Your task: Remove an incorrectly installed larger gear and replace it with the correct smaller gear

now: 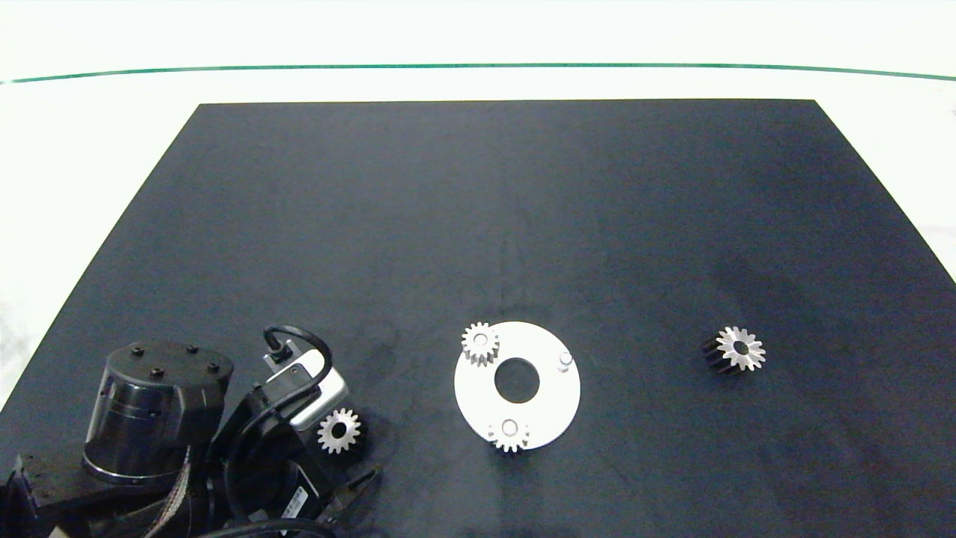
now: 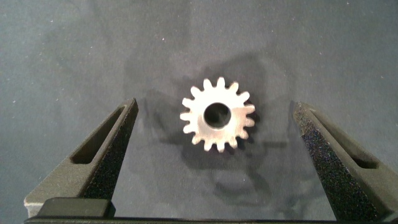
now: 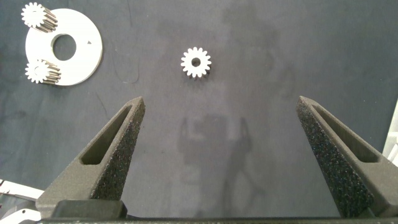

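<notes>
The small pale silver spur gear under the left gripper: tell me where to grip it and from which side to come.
Grip the small pale silver spur gear across its toothed rim, coming straight down from above. It lies flat on the dark mat, bore up, and the open left gripper already straddles it, one finger on each side. Close on opposite teeth.

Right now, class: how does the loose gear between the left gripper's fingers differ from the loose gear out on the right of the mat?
The smaller gear has short blunt teeth; the larger gear has long pointed ones. The smaller sits low; the larger stands taller on dark fluted sides. The open left gripper brackets the smaller; nothing is near the larger. Both are silver, centre-bored, off the white disc.
</notes>
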{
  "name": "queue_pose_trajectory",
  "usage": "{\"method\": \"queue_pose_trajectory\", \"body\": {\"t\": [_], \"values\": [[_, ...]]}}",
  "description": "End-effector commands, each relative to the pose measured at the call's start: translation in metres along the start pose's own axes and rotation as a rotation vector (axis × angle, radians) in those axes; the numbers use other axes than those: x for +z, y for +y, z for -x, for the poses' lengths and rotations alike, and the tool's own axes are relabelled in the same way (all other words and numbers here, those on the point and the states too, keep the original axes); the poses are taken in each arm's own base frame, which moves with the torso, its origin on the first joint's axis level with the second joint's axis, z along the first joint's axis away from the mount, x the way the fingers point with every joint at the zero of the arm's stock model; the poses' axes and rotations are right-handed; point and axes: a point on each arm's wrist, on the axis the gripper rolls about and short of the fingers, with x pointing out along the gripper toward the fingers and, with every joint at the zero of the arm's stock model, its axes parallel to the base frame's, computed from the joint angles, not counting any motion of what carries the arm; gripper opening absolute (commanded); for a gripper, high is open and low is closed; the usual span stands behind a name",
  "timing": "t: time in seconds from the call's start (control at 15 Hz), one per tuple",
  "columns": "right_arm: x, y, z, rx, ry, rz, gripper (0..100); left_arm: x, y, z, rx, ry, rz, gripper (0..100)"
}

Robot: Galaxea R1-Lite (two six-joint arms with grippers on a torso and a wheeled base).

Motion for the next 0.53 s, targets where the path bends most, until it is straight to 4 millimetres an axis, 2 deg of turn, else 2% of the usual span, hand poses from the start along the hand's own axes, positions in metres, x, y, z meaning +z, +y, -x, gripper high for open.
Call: {"method": "queue_pose_trajectory", "body": {"t": [0.07, 0.53], "values": [[-0.0014, 0.0003, -0.0015, 0.003, 0.01, 0.001, 100, 0.0012, 0.0003, -0.0055, 0.001, 0.009, 0.008, 100], [-0.002, 0.0005, -0.002, 0.011, 0.013, -0.006, 100, 0.0009, 0.001, -0.0052, 0.008, 0.015, 0.035, 87]]}}
